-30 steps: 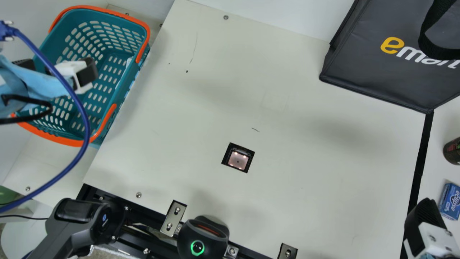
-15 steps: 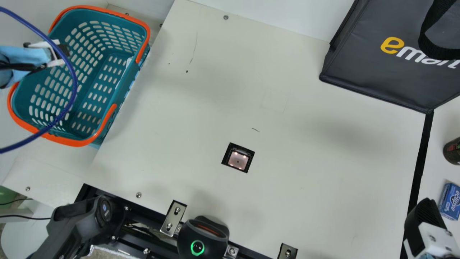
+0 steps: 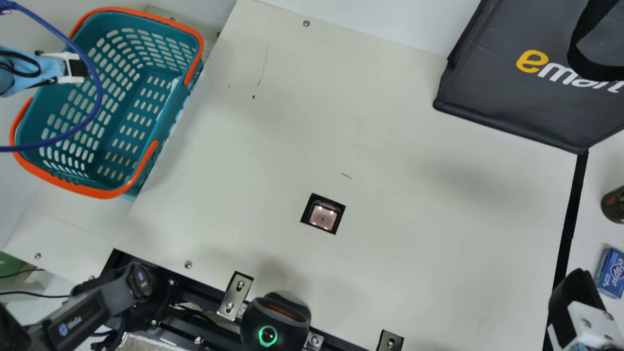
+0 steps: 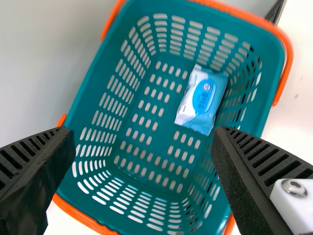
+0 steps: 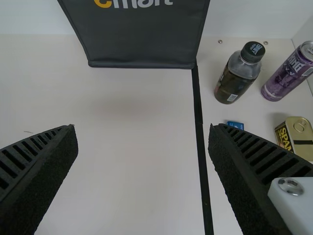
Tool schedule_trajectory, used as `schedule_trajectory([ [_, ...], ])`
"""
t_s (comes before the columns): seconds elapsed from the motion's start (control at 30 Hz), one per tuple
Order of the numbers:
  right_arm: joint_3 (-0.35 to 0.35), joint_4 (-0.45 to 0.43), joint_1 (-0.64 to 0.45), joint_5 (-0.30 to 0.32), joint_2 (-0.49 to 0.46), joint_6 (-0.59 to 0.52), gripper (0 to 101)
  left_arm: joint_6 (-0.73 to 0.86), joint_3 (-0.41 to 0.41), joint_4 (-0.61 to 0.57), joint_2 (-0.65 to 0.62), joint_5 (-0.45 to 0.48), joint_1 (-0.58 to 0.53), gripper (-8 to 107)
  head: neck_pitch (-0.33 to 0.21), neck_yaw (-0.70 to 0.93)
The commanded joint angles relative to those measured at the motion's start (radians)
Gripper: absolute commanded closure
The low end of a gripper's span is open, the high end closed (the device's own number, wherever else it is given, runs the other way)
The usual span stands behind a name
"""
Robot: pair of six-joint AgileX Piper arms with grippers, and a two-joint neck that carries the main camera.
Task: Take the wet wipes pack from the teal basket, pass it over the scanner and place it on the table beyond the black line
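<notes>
Main view, far left: left gripper [image 3: 78, 68] above the teal basket [image 3: 122, 22], near its outer side, a blue cable [image 3: 100, 92] looping across in front. Its pincer is released, fingers spread wide with nothing between them. Wet wipes pack [image 4: 203, 99], white and blue, lies on the basket floor close by one perforated wall, seen between the fingers in the left wrist view. Basket's handles orange, folded down along the rim. Moving right, at the table's near edge: dark rounded device [image 3: 273, 321] with a green ring. Scanner [image 3: 322, 217] sits lit in a square opening in the cream table [image 3: 438, 243]. Farther right, grey bag [image 3: 512, 107] at the back; black line [image 3: 570, 214] runs from its corner toward the front. Right gripper [image 3: 577, 302] at the lower right, over the line; pincer likewise released, holding nothing. Beyond the line: blue box [image 3: 611, 273], dark bottle [image 5: 238, 73], yellow tin [image 5: 296, 137], purple can [image 5: 291, 71].
</notes>
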Motion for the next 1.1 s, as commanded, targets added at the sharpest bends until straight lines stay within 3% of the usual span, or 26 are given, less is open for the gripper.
schedule_trajectory([
  [0.0, 0.0, 0.0, 0.0, 0.0, 0.0, 0.0, 6, 0.043, -0.007, -0.002, 0.046, -0.003, -0.004, 9, -0.029, 0.004],
  [0.63, 0.0, 0.0, 0.0, 0.0, 0.0, 0.0, 6, 0.275, -0.084, -0.107, 0.382, -0.034, -0.06, 9, -0.029, 0.004],
  [1.07, 0.0, 0.0, 0.0, 0.0, 0.0, 0.0, 6, 0.375, -0.11, -0.14, 0.586, -0.124, -0.065, 9, -0.029, 0.004],
])
